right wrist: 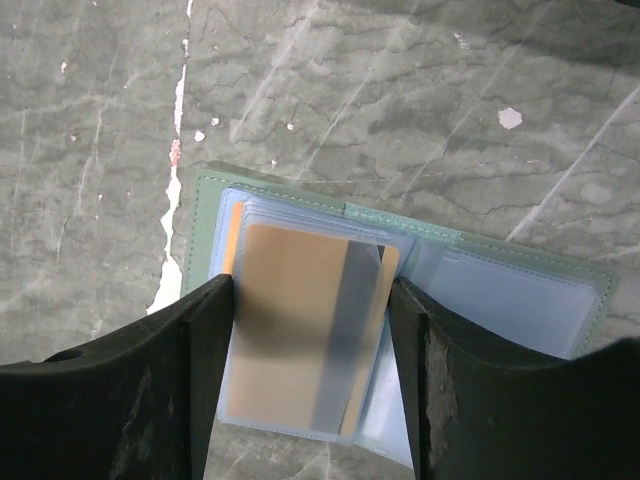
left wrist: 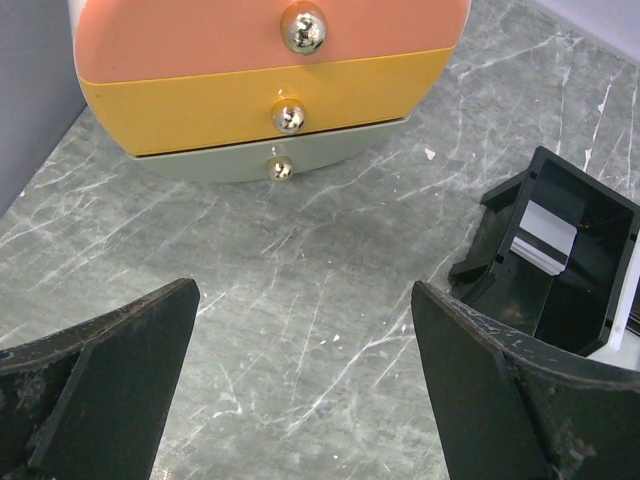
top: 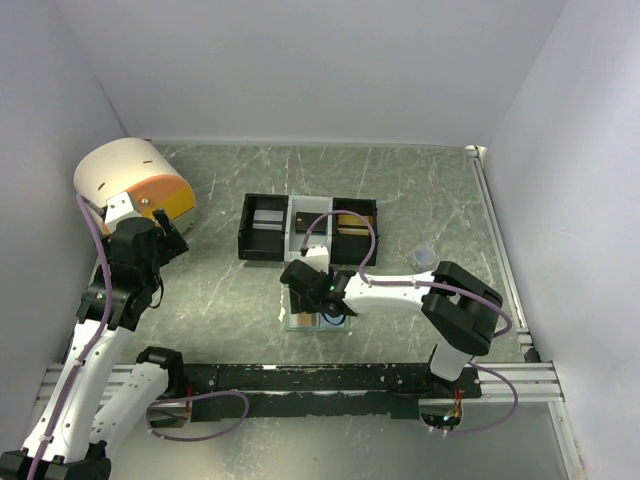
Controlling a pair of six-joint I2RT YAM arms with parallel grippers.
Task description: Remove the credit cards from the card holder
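Observation:
The card holder (right wrist: 500, 295) lies open on the table, sage-green rim around pale blue-green panels; in the top view it (top: 300, 322) sits in front of the tray, mostly hidden under my right gripper (top: 318, 300). In the right wrist view my right gripper (right wrist: 310, 300) has one jaw against each long edge of a clear sleeve holding an orange-tan credit card (right wrist: 285, 330) with a grey stripe. Another orange card edge (right wrist: 232, 240) shows behind it. My left gripper (left wrist: 305, 300) is open and empty above bare table, far left in the top view (top: 165, 228).
A black-and-white three-compartment tray (top: 262, 228) stands behind the holder and shows at the right of the left wrist view (left wrist: 560, 250). A small pink, yellow and grey drawer unit (top: 130, 180) stands at the back left (left wrist: 250, 100). A small bluish object (top: 424, 257) lies to the right.

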